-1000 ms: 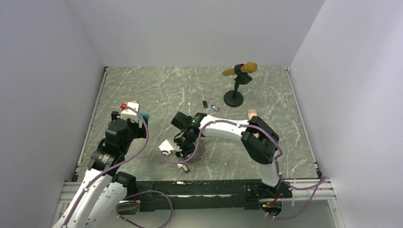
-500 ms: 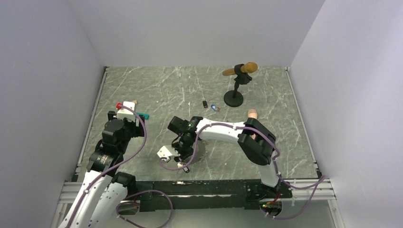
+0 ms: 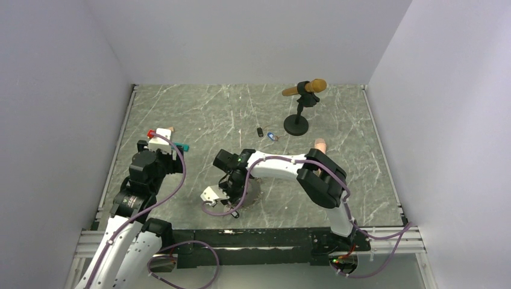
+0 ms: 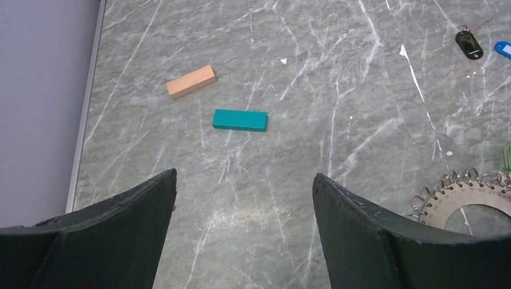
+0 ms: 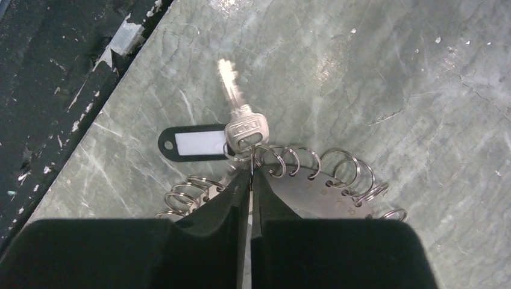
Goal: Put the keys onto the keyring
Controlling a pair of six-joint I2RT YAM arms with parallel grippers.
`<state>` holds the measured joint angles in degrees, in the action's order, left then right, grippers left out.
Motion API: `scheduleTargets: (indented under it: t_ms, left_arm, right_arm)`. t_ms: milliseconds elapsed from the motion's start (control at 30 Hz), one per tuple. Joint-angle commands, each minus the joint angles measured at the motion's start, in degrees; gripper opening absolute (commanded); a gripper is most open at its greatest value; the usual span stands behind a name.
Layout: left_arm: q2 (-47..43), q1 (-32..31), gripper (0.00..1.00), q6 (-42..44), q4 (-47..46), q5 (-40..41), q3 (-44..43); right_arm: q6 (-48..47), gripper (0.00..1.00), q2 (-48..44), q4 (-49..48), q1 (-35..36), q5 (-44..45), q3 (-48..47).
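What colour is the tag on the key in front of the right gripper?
Black tag with a white label; clearest in the right wrist view.

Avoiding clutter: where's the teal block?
Left wrist view: the teal block lies left on the table, beside but apart from the tan block, ahead of the left fingers.

Your left arm (image 3: 137, 188) stands at the left, the left gripper (image 4: 244, 174) spread wide and pointing mostly forward, while your right arm (image 3: 283, 164) reaches leftward, the right gripper (image 5: 250, 176) pinched almost together.
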<state>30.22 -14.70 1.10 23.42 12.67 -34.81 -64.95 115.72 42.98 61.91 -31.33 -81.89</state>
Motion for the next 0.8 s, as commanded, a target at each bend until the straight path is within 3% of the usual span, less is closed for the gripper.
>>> scheduleTargets:
  t_ms: [0, 67, 400, 633, 767]
  left_arm:
    - [-0.38, 0.28, 0.86, 0.9, -2.03, -1.26, -0.45]
    - [-0.43, 0.34, 0.86, 0.82, -1.95, -1.42, -0.44]
    - [-2.91, 0.77, 0.87, -4.16, -2.2, -7.79, -0.46]
    - [-5.15, 0.72, 0.85, -11.0, -5.9, -25.71, 0.05]
    - [-4.14, 0.72, 0.83, -10.62, -8.83, -38.88, 0.4]
  right_arm:
    - [-0.37, 0.06, -0.08, 0.0, 0.26, -0.76, -0.67]
    - [0.26, 0.0, -0.36, 0.81, 0.23, -2.6, -1.41]
    - [-1.24, 0.0, -6.02, 10.59, -5.92, -16.98, -6.64]
    - [-5.49, 0.0, -10.26, 17.87, -10.52, -26.36, -8.14]
    - [-1.14, 0.0, -11.35, 18.53, -13.35, -29.73, -9.48]
